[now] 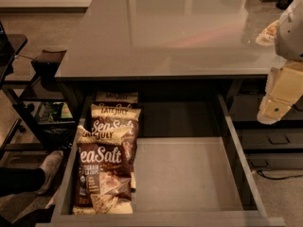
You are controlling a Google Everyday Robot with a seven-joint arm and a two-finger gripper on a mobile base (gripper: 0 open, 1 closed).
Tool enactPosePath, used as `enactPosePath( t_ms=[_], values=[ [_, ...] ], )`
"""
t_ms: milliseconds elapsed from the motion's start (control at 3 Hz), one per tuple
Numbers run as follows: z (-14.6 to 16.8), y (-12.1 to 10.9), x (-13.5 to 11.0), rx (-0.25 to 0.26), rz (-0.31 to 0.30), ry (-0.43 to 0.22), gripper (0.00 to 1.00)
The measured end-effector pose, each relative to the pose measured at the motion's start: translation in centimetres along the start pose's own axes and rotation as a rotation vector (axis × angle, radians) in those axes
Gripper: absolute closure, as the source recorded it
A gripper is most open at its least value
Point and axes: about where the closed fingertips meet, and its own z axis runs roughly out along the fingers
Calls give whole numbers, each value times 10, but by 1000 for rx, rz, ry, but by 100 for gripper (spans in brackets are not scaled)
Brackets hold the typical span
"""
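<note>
Pale and yellowish, the end effector (pixel 274 105) hangs at the right edge of the view, higher than the counter (pixel 165 32) top and just outside the right wall of the open drawer (pixel 235 143). Whether it is apart or together I cannot tell, but it holds nothing that shows. The counter top is the nearest thing to it. Three chip bags (pixel 105 171) lie well apart from it, across the bare drawer floor, stacked against the far left wall. They overlap like shingles, the front bag lying on the one behind. Their long axes run front to back along the drawer, with the tops pointing in under the counter. From the end effector the bags therefore lie leftward and lower, the front bag nearest the drawer's open end.
</note>
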Motion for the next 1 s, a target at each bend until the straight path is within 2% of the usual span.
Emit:
enactPosePath(
  t_ms=[333,667,1000],
  values=[
    [0,0,0,0,0,0,0],
    [10,6,-1,-15,3,-31,0],
    [55,34,-8,-98,36,-127,0]
  ],
)
